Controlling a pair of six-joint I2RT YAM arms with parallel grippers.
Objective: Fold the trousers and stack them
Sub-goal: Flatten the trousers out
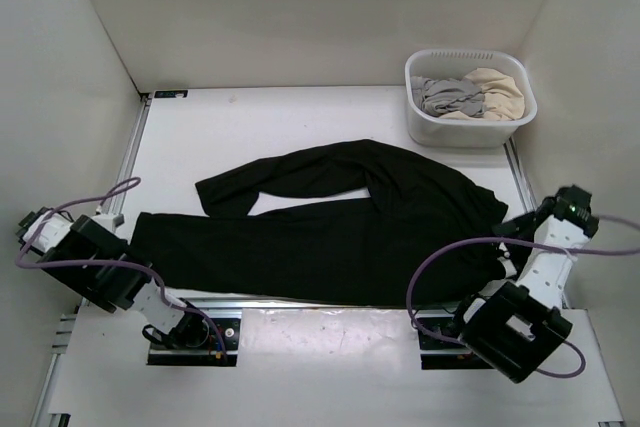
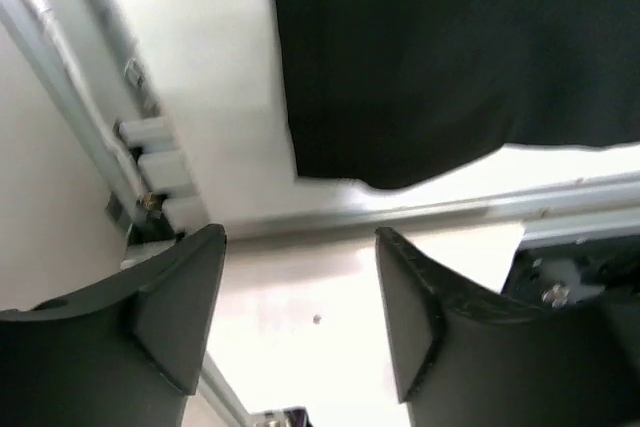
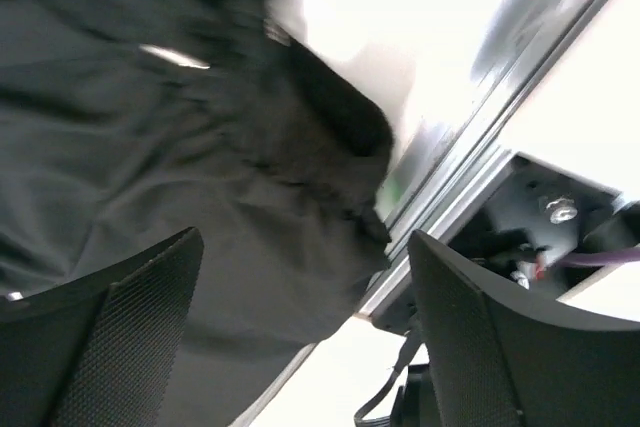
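Hanging just short of the trousers (image 1: 340,232), the left gripper (image 2: 300,247) had its jaws spread wide with nothing between them. The black hem lay ahead of its fingertips, beyond a metal rail (image 2: 430,212), and apart from them. The right gripper (image 3: 305,247) was likewise spread and empty, with the bunched waist end of the trousers directly ahead of it and under its left finger (image 3: 120,327). That view was blurred, so whether the finger touched the cloth could not be told. From above, the trousers lay flat on the table (image 1: 190,137) between the two grippers. One leg ran straight toward the left gripper and the other bent off to the far side. Well beyond the right gripper stood a white basket (image 1: 450,134) holding grey and beige clothes.
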